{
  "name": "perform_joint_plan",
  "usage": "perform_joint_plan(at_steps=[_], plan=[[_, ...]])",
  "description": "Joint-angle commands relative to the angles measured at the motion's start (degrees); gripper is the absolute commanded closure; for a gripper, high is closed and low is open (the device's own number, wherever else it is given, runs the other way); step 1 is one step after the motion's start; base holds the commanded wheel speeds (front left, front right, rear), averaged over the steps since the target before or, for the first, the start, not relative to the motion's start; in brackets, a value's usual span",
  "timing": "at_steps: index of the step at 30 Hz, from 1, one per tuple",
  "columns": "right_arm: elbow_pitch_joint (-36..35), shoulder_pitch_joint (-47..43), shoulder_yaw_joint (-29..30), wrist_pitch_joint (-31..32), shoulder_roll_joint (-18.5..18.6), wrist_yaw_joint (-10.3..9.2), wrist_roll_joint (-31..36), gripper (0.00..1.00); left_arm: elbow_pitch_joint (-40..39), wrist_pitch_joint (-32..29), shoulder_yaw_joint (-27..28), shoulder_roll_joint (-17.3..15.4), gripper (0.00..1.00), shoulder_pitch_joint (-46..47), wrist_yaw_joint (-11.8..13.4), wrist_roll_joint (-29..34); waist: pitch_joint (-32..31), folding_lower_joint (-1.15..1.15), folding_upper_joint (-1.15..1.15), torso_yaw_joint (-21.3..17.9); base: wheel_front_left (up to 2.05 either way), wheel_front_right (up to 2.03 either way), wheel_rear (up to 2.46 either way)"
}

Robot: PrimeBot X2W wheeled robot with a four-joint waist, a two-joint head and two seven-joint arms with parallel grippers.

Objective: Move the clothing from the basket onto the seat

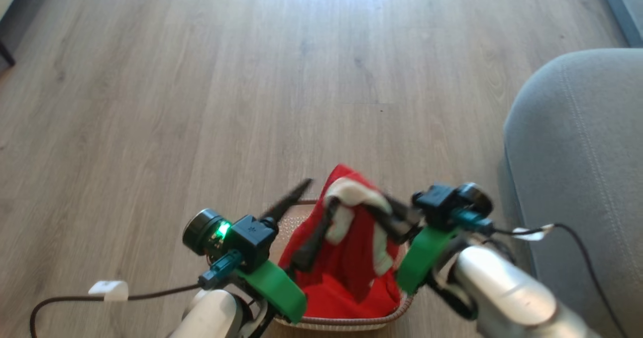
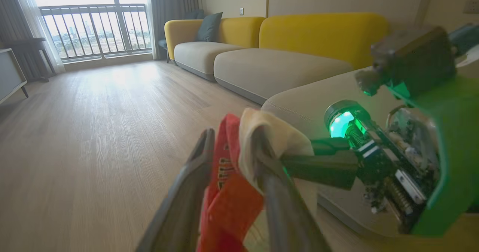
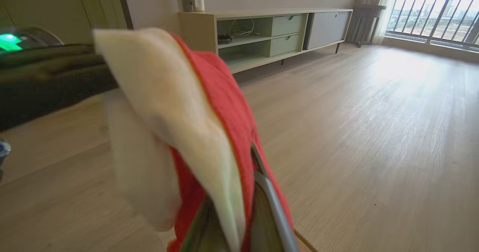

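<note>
Head view: basket (image 1: pixel 351 322) sits on the wood floor (image 1: pixel 201 102) at bottom centre, near the seat (image 1: pixel 577 177) but apart from it. Clothing (image 1: pixel 351 247) is partly out. The white-trimmed red piece stands in a peak above the rim with its lower part hanging into the basket, and more red fabric lies in the bottom. Left gripper (image 1: pixel 317 196) comes in from the left with jaws spread, one finger in clear air, the other against the red fabric. Right gripper (image 1: pixel 386 205) comes in from the right, fingers pressed together into the white trim.

Left wrist view: my two fingers (image 2: pixel 202 158) are apart, a red strip stands in the gap and white trim drapes over the right-hand finger, so not clamped. Right gripper's finger runs into the same trim from the side, with a green light lit behind it. Seat cushion is just behind, yellow-backed sofa (image 2: pixel 322 31) beyond.

Right wrist view: fabric covers my fingertips. White trim runs down between the two fingers with red outside, so I read it as pinching the clothing. Left gripper's dark finger touches the trim at the left edge. Sideboard (image 3: pixel 277 35) stands against the far wall
</note>
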State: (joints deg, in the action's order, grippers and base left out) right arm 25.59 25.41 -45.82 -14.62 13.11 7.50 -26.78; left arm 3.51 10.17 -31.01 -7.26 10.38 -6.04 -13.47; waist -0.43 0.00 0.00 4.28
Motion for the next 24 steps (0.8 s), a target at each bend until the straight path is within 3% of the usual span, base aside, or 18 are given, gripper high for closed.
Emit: perform_joint_plan(at_steps=[1, 10, 24], plan=[[-2.31, 1.67, 1.7, -0.38, 0.54, -0.01, 0.02, 1.0, -0.38, 1.34, 2.5, -0.39, 0.0, 2.46, 0.29, -0.19, 0.0, 0.0, 0.0, -0.82, 0.0, 0.0, 0.0], [-7.34, -2.43, 10.13, -0.38, 3.45, -0.01, 1.87, 1.0, 10.04, 4.74, -0.95, 0.41, 0.0, 2.89, -1.11, -1.8, 0.14, 0.0, 0.0, -5.45, 0.0, 0.0, 0.0], [-11.15, -6.17, 16.38, -0.38, 5.14, -0.01, 3.58, 1.0, 9.74, 4.82, -0.34, 2.27, 0.0, 1.53, -1.43, -1.15, -0.16, 0.0, 0.0, -9.64, 0.0, 0.0, 0.0]])
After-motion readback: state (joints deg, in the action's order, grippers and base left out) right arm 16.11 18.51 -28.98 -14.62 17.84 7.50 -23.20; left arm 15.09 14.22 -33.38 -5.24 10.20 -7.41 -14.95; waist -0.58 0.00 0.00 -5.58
